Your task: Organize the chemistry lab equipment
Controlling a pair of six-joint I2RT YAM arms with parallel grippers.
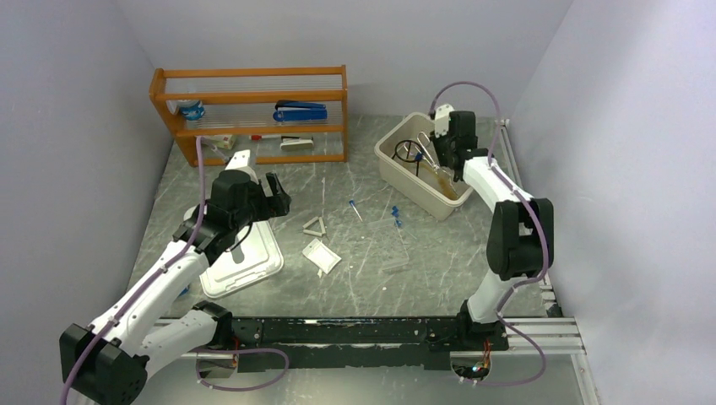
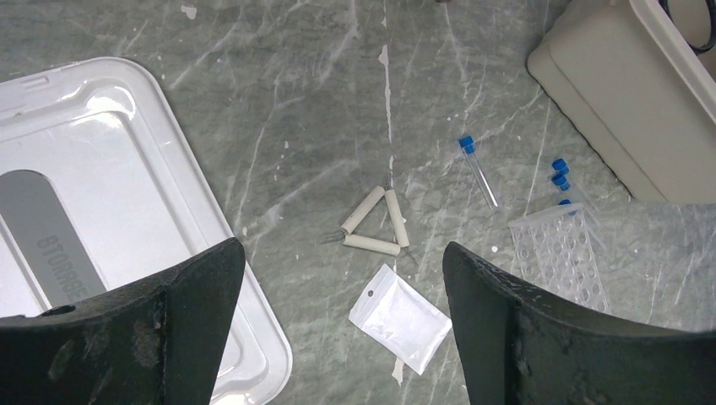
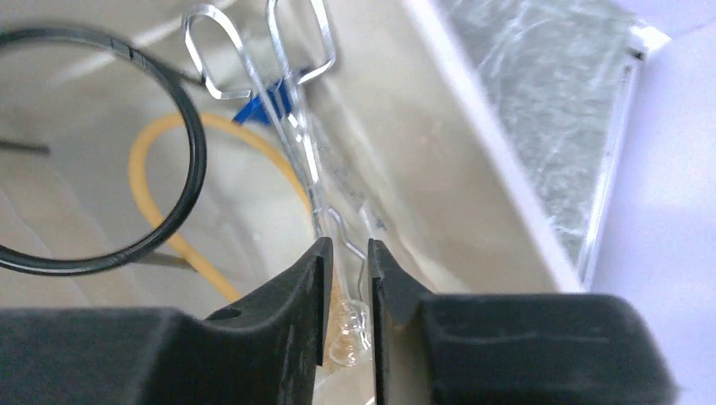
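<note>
In the right wrist view, my right gripper (image 3: 346, 253) hangs inside the beige bin (image 3: 473, 110). Its jaws stand a little apart, and the clear-coated tips of the metal tongs (image 3: 295, 126) lie beyond them. The black wire ring (image 3: 190, 169), the amber tubing (image 3: 133, 173) and a blue-capped tube (image 3: 257, 105) also lie in the bin. My left gripper (image 2: 342, 247) hovers wide open over the table. Below it are the triangle (image 2: 371, 245) and a white packet (image 2: 399, 318). A blue-capped tube (image 2: 480, 173) and the clear rack (image 2: 561, 253) lie to the right.
A white lid (image 1: 245, 261) lies under my left arm. The orange shelf (image 1: 253, 74) with the blue stapler (image 1: 300, 110) stands at the back left. The bin (image 1: 397, 173) sits at the back right, near the side wall and a metal rail.
</note>
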